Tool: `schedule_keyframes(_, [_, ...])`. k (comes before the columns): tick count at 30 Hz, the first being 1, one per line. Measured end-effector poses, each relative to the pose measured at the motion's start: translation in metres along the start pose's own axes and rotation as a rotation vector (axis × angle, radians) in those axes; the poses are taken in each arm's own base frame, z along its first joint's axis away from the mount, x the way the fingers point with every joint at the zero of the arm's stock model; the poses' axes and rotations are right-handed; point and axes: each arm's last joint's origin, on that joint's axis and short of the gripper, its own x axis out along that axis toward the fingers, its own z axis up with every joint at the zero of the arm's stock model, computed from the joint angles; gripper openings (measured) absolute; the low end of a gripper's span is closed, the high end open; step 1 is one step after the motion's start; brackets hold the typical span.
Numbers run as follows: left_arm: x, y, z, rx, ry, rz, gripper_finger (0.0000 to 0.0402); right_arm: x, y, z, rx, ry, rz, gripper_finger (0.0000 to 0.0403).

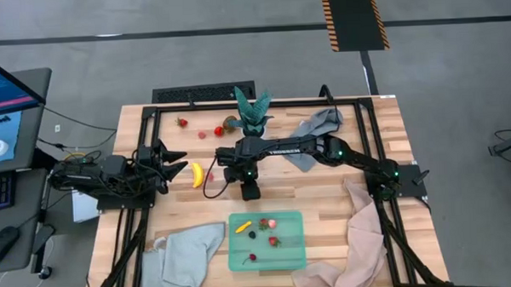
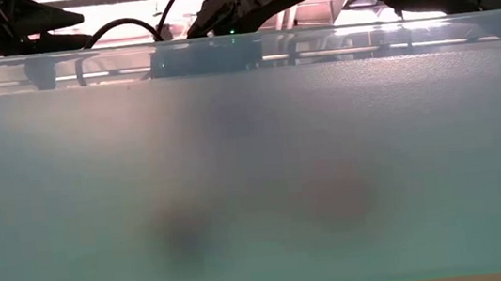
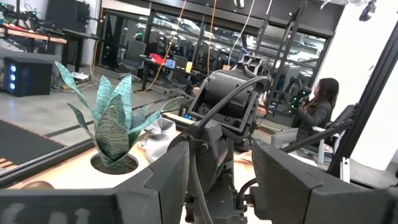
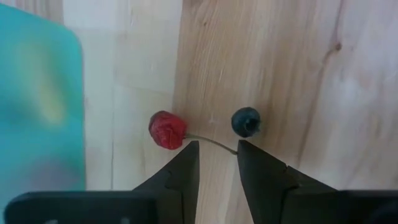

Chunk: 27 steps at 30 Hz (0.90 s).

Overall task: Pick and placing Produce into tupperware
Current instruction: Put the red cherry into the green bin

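My right gripper points down over the table, just far of the mint-green tupperware, with its fingers a little apart. Just ahead of its fingertips lie a red berry with a thin stem and a dark berry, both resting on the wood. The gripper hides them in the high view. The tupperware holds several small produce pieces. The yellow banana lies on the table beside my left gripper, which is open and empty. My right gripper has the red berry's thin stem running up to one fingertip. I cannot tell whether the fingertip touches it. The berry itself lies on the table outside the fingers.
Two red strawberries and a brown piece lie near the potted plant at the far side. Pale cloths lie at the near left, near right and far right. A seated person shows beyond the table.
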Motion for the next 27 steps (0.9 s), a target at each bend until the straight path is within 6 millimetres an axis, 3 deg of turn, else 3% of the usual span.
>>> schedule_keyframes(6, [0.0,0.0,0.0,0.001,0.0,0.0,0.0167,0.0,0.0,0.0,-0.001,-0.002,0.0,0.0095])
schedule_keyframes(12, [0.0,0.0,0.0,0.002,0.003,0.001,0.0167,0.001,0.003,0.001,-0.012,-0.01,0.037,0.0017])
schedule_keyframes(22, [0.0,0.0,0.0,0.009,0.002,0.007,0.0167,0.001,0.004,0.001,-0.02,0.008,-0.035,0.001])
schedule_keyframes(27, [0.0,0.0,0.0,0.009,0.0,0.014,0.0167,-0.015,0.002,0.003,-0.005,-0.004,-0.061,0.0015])
